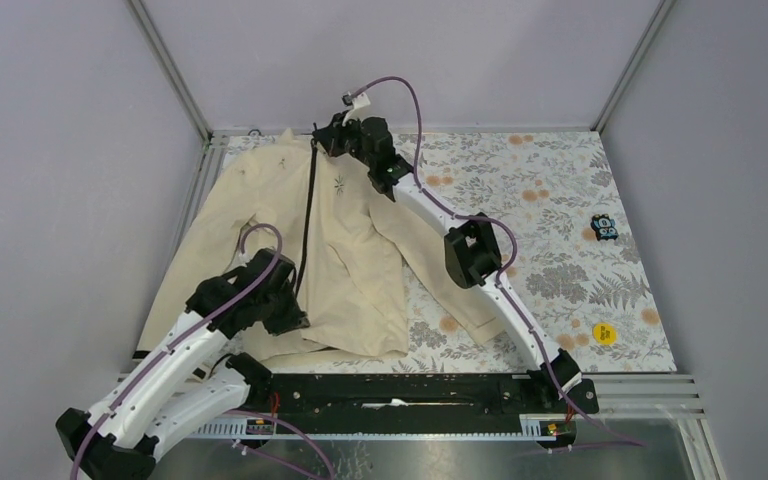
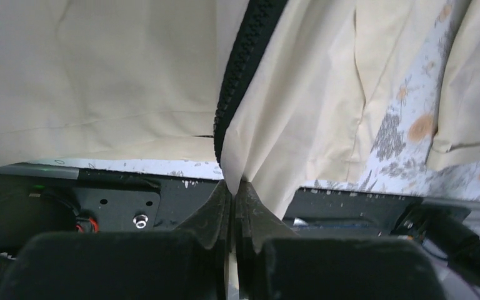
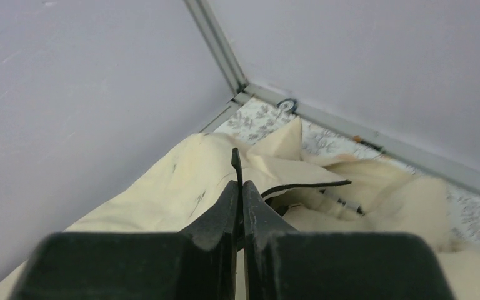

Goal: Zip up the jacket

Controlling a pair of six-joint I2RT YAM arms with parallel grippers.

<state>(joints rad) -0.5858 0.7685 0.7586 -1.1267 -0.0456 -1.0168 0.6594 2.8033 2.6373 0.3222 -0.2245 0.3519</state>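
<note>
Jacket (image 1: 260,220) lies flat on the far-left part of the flowered surface (image 1: 560,200), collar (image 1: 285,135) at the far edge and hem toward the arm bases. The dark zipper (image 1: 307,215) runs as one line from collar to hem. In the left wrist view its teeth (image 2: 240,69) look meshed, but the zip-up is probably not near its end.

Left tool (image 1: 295,305) is at the hem. The wrist view shows it (image 2: 232,187) pinched shut on a fold of cloth right below the zipper's bottom end. Right tool (image 1: 322,138) is up at the collar, shut (image 3: 239,187) on the top end of the dark zipper tape. A dark strip just right of it may be unzipped tape; can't tell for sure.

Doing it well:
- The left tool anchors the hem and pulls slightly toward the bases, so the zipper stays straight and taut.
- The right tool holds the zipper's top end taut at the collar, not sideways, because the collar cloth is bunched and could catch.
- The right front panel is wrinkled beside the zipper; watch that it doesn't feed into the teeth.
- Let go only once the pull is seated at the top.
</note>
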